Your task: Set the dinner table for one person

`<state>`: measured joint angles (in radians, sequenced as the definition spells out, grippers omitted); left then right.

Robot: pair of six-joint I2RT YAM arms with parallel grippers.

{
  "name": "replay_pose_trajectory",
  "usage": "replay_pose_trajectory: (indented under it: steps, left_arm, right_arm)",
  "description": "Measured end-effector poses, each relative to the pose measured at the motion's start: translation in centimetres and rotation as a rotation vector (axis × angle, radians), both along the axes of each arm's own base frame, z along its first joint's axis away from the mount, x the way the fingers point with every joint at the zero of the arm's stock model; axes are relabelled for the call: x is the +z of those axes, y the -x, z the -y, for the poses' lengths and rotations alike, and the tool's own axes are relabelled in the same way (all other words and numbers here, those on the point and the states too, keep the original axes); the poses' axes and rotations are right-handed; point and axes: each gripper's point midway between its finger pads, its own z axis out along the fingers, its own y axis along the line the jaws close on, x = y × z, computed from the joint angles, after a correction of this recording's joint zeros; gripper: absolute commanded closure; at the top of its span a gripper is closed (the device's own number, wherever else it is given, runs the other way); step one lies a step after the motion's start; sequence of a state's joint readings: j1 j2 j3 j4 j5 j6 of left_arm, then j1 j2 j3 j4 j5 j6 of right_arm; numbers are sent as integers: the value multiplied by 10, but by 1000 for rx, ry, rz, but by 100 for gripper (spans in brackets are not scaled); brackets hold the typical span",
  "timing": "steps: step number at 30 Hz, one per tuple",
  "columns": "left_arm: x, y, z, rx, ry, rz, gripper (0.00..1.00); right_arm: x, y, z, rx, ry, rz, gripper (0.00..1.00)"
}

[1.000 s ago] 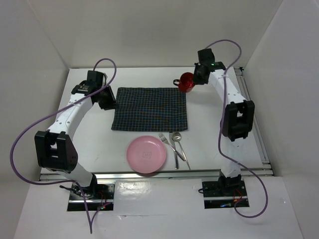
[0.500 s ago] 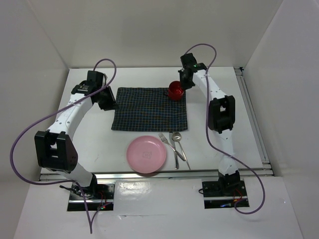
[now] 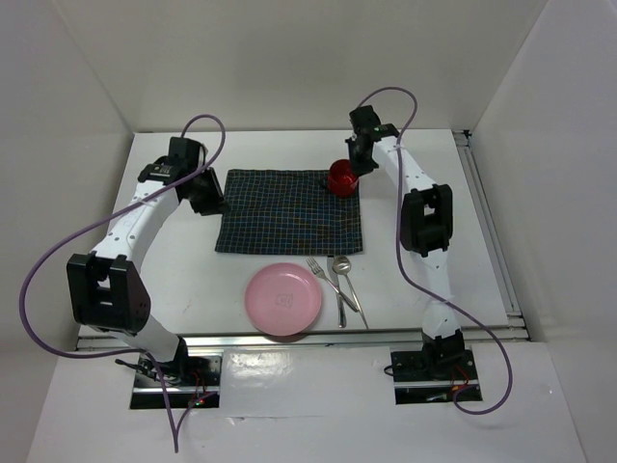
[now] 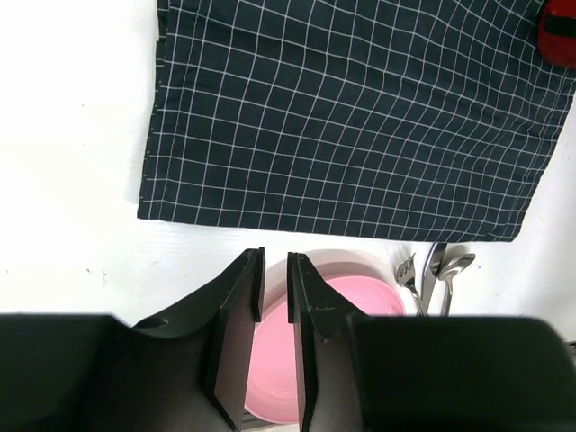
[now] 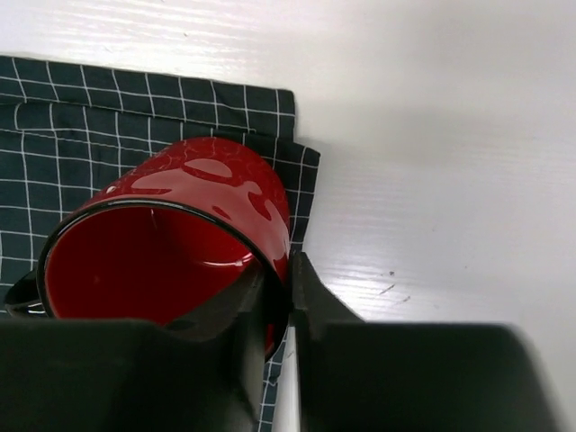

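A red mug (image 3: 341, 177) sits over the far right corner of the dark checked placemat (image 3: 289, 212) on the white dinner table (image 3: 482, 280). My right gripper (image 5: 277, 270) is shut on the mug's rim (image 5: 198, 198), one finger inside and one outside. Whether the mug rests on the cloth or hangs just above it, I cannot tell. My left gripper (image 4: 274, 270) hovers by the placemat's left edge (image 3: 210, 201), its jaws a narrow gap apart with nothing between them. A pink plate (image 3: 283, 299) lies at the near edge.
A fork (image 3: 325, 275), a knife and a spoon (image 3: 344, 275) lie side by side just right of the plate, near the placemat's front right corner. Metal rails run along the table's near and right edges. White walls close in the left, right and far sides.
My right arm has swung left with the red mug, from the bare table beyond the placemat's far right corner to over that corner. The left arm has stayed put.
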<state>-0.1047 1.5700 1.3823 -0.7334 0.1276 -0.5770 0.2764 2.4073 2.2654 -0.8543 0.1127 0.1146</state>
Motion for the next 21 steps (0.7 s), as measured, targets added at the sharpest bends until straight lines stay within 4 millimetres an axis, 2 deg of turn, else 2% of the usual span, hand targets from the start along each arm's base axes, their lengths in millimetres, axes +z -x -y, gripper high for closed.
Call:
replay_pose_trajectory:
  steps: [1, 2, 3, 6, 10, 13, 14, 15, 16, 19, 21]
  left_arm:
    - [0, 0, 0, -2, -1, -1, 65]
    - [0, 1, 1, -5, -2, -2, 64]
    - [0, 2, 3, -9, -2, -4, 62]
    - [-1, 5, 6, -20, -5, -12, 59]
    - [-14, 27, 10, -37, -6, -40, 53]
    - [-29, 61, 14, -46, -9, -90, 31]
    - [-32, 73, 17, -50, -4, -102, 28]
    - [-35, 88, 21, -62, 1, -111, 17]
    - [-39, 101, 24, -71, 9, -120, 15]
    - [-50, 132, 34, -94, 23, -161, 15]
    - [-66, 149, 39, -110, 27, -211, 18]
  right_arm:
    - [0, 0, 0, -2, -5, -2, 67]
    - [0, 0, 1, -6, -5, -2, 32]
    - [0, 0, 1, -10, -5, -1, 18]
    - [1, -1, 2, -20, 0, 3, 0]
    - [18, -8, 1, -31, -10, 44, 0]
    - [46, -8, 4, -58, -34, 92, 0]
    - [57, -4, 6, -69, -45, 107, 0]
    - [71, 2, 9, -81, -58, 122, 0]
    - [85, 12, 14, -95, -78, 140, 0]
    - [125, 47, 30, -126, -138, 188, 0]
    - [150, 71, 43, -151, -179, 230, 0]
